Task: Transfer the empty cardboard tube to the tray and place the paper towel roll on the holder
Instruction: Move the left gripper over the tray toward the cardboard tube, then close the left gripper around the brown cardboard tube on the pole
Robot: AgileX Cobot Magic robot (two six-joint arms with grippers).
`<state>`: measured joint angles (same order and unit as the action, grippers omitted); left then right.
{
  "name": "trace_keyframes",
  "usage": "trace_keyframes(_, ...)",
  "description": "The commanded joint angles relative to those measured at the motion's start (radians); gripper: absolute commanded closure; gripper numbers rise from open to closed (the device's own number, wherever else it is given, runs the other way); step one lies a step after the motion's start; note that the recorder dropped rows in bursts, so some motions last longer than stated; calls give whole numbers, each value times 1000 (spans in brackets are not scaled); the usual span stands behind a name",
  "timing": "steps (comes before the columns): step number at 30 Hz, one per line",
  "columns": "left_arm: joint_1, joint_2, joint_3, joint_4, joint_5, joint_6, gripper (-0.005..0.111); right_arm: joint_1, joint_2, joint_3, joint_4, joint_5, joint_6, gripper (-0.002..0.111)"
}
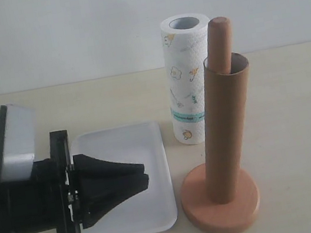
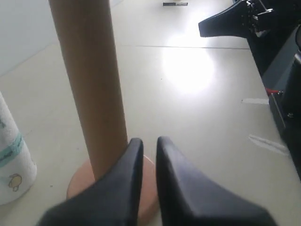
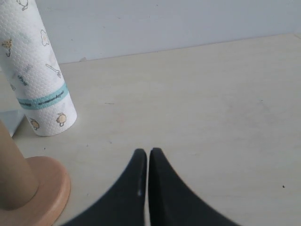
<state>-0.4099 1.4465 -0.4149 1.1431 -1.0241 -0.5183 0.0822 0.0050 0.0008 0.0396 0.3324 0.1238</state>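
The brown cardboard tube (image 1: pixel 228 134) stands upright, slipped over the dowel of the wooden holder (image 1: pixel 221 204). The dowel's rounded top (image 1: pixel 220 37) pokes out of it. The paper towel roll (image 1: pixel 188 81) stands on end on the table behind the holder. The white tray (image 1: pixel 133 216) lies left of the holder with nothing in it. My left gripper (image 1: pixel 144 175) hovers over the tray, slightly open and opening, holding nothing, pointing at the tube (image 2: pixel 89 80). My right gripper (image 3: pixel 148 151) is shut and holds nothing, well above bare table, with the roll (image 3: pixel 35 70) and the holder base (image 3: pixel 47 188) off to one side.
The beige table runs back to a pale wall. The left arm's black body and white camera block (image 1: pixel 13 143) fill the lower left. The other arm's black gripper (image 2: pixel 221 23) and dark base (image 2: pixel 282 56) show far behind the tube in the left wrist view.
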Motion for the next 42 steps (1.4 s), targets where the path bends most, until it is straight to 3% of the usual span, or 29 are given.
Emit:
trace_keyframes(1, -9, 66, -11, -111, -90, 90, 75, -3, -5, -1, -1, -10, -1, 107)
trace_keyframes(5, -9, 126, -28, -193, -136, 191, 40, -3, -5, -1, -1, -10, -1, 107)
trace_keyframes(8, -9, 177, -66, -198, -172, 207, 27, -3, -5, -1, -1, -10, -1, 107)
trace_keyframes(16, -20, 323, -153, -199, -197, 205, 25, -3, -5, -1, -1, -10, -1, 107)
trace_keyframes(30, -158, 535, -337, -294, -197, 207, 25, -3, -5, -1, -1, -10, -1, 107)
trace_keyframes(42, -219, 621, -466, -302, -197, 195, 25, -3, -5, -1, -1, -10, -1, 107)
